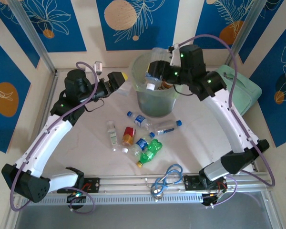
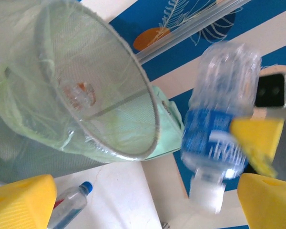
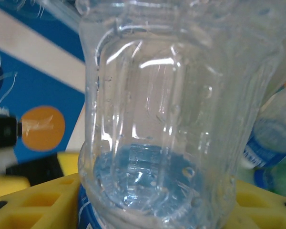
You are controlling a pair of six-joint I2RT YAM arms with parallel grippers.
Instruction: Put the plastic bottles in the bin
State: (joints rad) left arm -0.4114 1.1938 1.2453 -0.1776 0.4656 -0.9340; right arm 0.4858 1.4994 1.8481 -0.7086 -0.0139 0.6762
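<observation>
The bin is a tall pale green translucent bucket at the back middle of the table. My right gripper hangs over its rim, shut on a clear plastic bottle with a blue label and a white cap pointing down. In the right wrist view that bottle sits between the yellow fingers. My left gripper is just left of the bin, open and empty. The left wrist view has the bin, the held bottle, and my open left gripper. Several plastic bottles lie in front of the bin.
A mint-green soft case lies right of the bin. A coiled blue cable rests by the front rail. A blue-capped clear bottle lies on the table near the bin's base. Blue patterned walls close the back and sides.
</observation>
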